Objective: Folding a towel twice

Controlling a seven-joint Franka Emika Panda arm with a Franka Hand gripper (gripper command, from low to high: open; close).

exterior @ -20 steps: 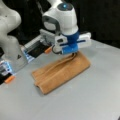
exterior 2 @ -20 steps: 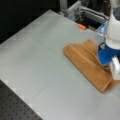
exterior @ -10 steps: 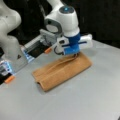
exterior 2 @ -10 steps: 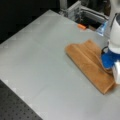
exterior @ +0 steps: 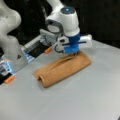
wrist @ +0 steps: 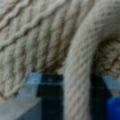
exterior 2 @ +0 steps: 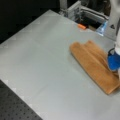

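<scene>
The orange-tan towel (exterior: 62, 67) lies on the grey table as a long, narrow folded strip, with a crease running along its top. In a front view it reaches from the middle toward the right edge (exterior 2: 95, 65). My gripper (exterior: 75, 53) stands straight down on the strip's far right end, its blue-and-white hand just above the cloth (exterior 2: 114, 72). In the wrist view the towel (wrist: 37, 37) fills the picture. A raised ridge of cloth runs down between my dark fingers (wrist: 50, 95), so the gripper (wrist: 77, 96) is shut on that ridge.
The white arm base (exterior: 10, 37) and a metal fixture (exterior: 32, 48) stand at the back left of the table. Small orange-tipped pieces lie near them (exterior: 48, 50), (exterior: 9, 79), (exterior 2: 81, 26). A black perforated board (exterior 2: 15, 107) borders the table's near corner.
The gripper has dragged the towel a little along with it and sits lower. The towel's shape has hardly changed.
</scene>
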